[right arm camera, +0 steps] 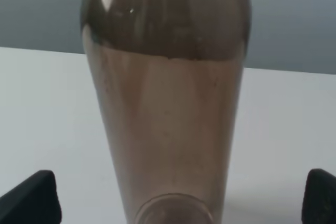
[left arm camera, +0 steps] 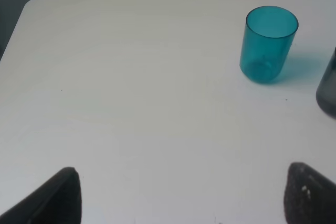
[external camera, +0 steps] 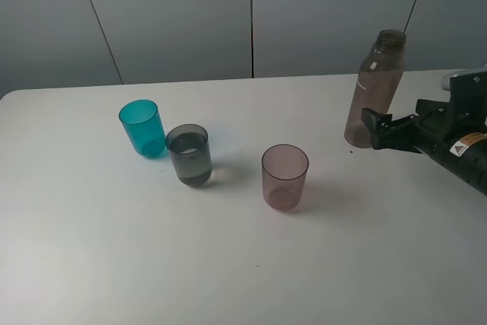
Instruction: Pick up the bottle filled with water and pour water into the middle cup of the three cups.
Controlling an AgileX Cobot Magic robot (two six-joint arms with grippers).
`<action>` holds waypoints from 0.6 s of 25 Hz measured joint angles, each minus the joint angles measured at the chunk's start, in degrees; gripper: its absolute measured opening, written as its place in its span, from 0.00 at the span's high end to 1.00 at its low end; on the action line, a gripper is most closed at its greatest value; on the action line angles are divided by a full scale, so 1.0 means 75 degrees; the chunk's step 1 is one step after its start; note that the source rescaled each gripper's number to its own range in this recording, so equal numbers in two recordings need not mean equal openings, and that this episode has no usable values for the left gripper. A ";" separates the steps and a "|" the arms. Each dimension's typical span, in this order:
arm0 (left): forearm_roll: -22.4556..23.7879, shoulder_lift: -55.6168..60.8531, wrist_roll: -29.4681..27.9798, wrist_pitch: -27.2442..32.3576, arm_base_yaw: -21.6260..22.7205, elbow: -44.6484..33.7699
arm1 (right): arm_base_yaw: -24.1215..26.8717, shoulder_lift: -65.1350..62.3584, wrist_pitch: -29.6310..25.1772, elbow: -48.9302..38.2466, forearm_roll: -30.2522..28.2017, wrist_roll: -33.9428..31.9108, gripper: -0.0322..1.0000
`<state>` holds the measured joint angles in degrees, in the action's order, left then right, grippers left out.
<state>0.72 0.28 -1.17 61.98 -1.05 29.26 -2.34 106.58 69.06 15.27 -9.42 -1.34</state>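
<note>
Right tool [external camera: 374, 129]: you have its black fingers spread wide, one on each side of the bottle's base, with a clear gap to the plastic on both sides in the right wrist view; nothing is gripped.
Bottle [external camera: 374, 89]: it stands upright on the tabletop [external camera: 243, 264] at your far right, cap off, smoky-brown; the right wrist view [right arm camera: 165, 103] shows a water line near its shoulder.
Left tool [left arm camera: 181, 195]: you see only its two dark fingertips at the edges of the left wrist view, spread wide over bare tabletop, holding nothing.
Middle cup [external camera: 189, 154]: the smoky-grey tumbler stands upright, well apart from the bottle, with some water visible inside it.
Teal cup [external camera: 142, 128]: upright, just beside the grey one on its left and a little farther back; you can see it too from the left wrist [left arm camera: 268, 43].
Pinkish-mauve cup [external camera: 285, 177]: upright, near the grey cup on its right and slightly nearer the front, between it and the bottle.
</note>
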 joint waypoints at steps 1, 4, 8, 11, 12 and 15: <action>0.0000 0.0000 0.0000 0.0000 0.0000 0.0000 | 0.0000 -0.0224 0.0000 -0.0084 0.0000 0.0000 0.01; 0.0000 0.0000 0.0000 0.0000 0.0000 0.0000 | 0.0000 -0.0983 -0.0052 -0.0220 0.0015 0.0011 0.01; 0.0000 0.0000 0.0000 0.0000 0.0000 0.0000 | 0.0000 -0.2643 -0.1848 -0.0219 0.0015 -0.0036 0.00; 0.0000 0.0000 0.0000 0.0000 0.0000 0.0000 | 0.0000 -0.4273 -0.4529 0.0169 -0.0051 -0.0186 0.00; 0.0000 0.0000 0.0000 0.0000 0.0000 0.0000 | 0.0000 -0.4861 -0.5499 0.0352 -0.0090 -0.0305 0.00; 0.0000 0.0000 0.0000 0.0000 0.0000 0.0000 | 0.0000 -0.6415 -0.8180 0.1224 -0.0151 -0.0688 0.00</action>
<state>0.72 0.28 -1.17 61.98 -1.05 29.26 -2.34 58.47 7.71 24.44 -10.56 -6.49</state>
